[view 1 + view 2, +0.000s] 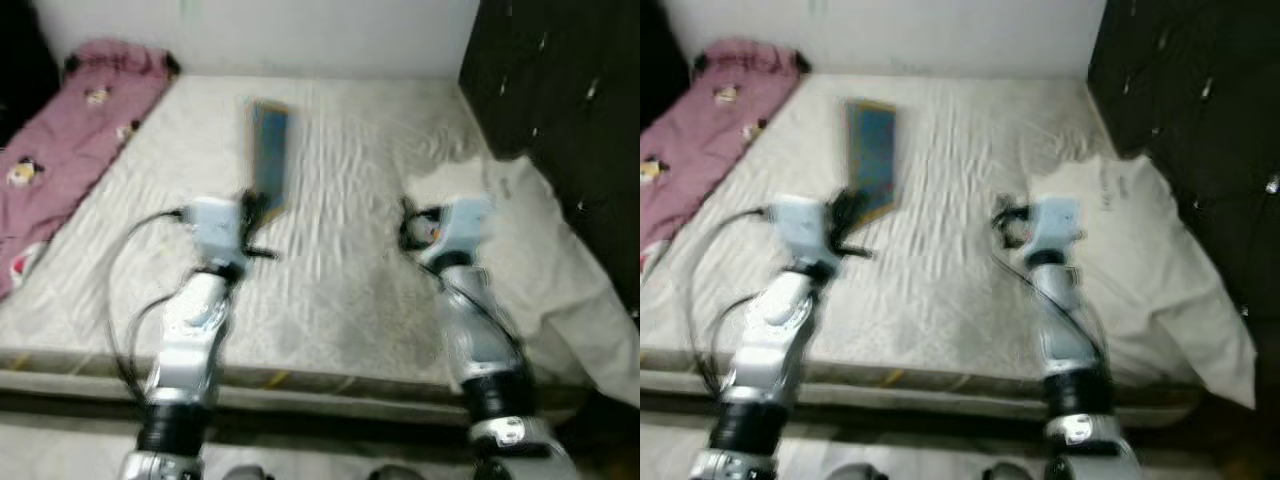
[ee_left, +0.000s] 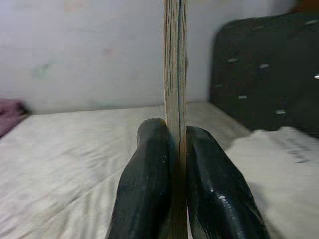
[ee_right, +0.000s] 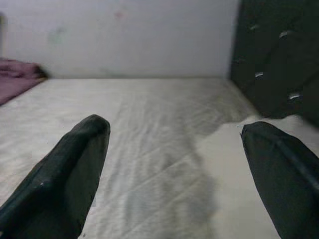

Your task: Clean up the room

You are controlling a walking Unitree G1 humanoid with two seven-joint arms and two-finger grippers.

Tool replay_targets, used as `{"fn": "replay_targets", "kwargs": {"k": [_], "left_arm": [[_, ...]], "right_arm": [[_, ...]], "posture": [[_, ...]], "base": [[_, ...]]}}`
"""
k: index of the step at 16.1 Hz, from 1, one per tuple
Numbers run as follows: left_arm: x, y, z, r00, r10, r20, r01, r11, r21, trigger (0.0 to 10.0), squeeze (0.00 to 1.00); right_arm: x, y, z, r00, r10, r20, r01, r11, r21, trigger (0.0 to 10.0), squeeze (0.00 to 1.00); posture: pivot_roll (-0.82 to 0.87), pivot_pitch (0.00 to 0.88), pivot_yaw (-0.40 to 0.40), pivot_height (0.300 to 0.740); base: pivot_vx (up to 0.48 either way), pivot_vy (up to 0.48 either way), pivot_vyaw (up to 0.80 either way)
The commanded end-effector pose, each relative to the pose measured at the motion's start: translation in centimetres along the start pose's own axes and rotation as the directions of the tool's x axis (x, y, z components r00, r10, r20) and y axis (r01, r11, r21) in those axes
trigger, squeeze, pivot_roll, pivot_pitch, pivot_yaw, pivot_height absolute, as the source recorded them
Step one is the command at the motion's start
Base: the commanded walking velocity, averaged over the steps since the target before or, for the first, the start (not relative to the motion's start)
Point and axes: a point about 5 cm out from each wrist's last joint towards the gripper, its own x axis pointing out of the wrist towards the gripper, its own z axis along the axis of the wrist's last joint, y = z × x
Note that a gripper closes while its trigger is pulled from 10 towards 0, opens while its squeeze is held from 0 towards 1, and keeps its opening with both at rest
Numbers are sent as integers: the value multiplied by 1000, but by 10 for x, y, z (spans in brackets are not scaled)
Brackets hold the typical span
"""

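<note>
Book (image 1: pixel 270 158), thin and blue-covered with a tan edge, is held out over the bed (image 1: pixel 340 270) by the left claw (image 2: pixel 175 164). The left wrist view shows its page edge upright between the two black fingers (image 2: pixel 144 189), which are pressed tight on it from both sides. From the head views the book stretches away from the claw toward the far wall (image 1: pixel 300 35), above the middle of the mattress; blur makes it hard to tell whether its far end touches the sheet.

The bed is covered by a wrinkled off-white sheet and takes up most of the room ahead. A pink blanket (image 1: pixel 70 140) with small printed figures lies along its left side, and a white pillow (image 1: pixel 1140 270) rests on the right side, near a dark tufted headboard (image 1: pixel 560 120). A pale plain wall runs behind the bed.

The right claw (image 3: pixel 174 164) hovers over the right half of the mattress, just beside the pillow, with its fingers spread wide apart and nothing between them.
</note>
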Motion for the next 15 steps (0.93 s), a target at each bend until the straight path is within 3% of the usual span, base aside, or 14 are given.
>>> {"fn": "replay_targets", "kwargs": {"k": [1, 7, 15], "left_arm": [[1, 15, 14, 997, 47, 61, -49, 999, 22, 10000, 0], [3, 16, 13, 996, 77, 46, -78, 997, 28, 10000, 0], [3, 15, 14, 996, 76, 49, -77, 997, 24, 10000, 0]], "right_arm": [[2, 15, 5, 999, 34, 17, -34, 999, 22, 10000, 0], [3, 13, 4, 1000, 27, 11, -28, 999, 23, 10000, 0], [3, 13, 4, 1000, 26, 10, -27, 999, 23, 10000, 0]], "posture": [[4, 0, 24, 740], [5, 0, 21, 740], [6, 0, 19, 740]], "base": [[247, 0, 0], [0, 0, 0], [0, -416, 0]]}}
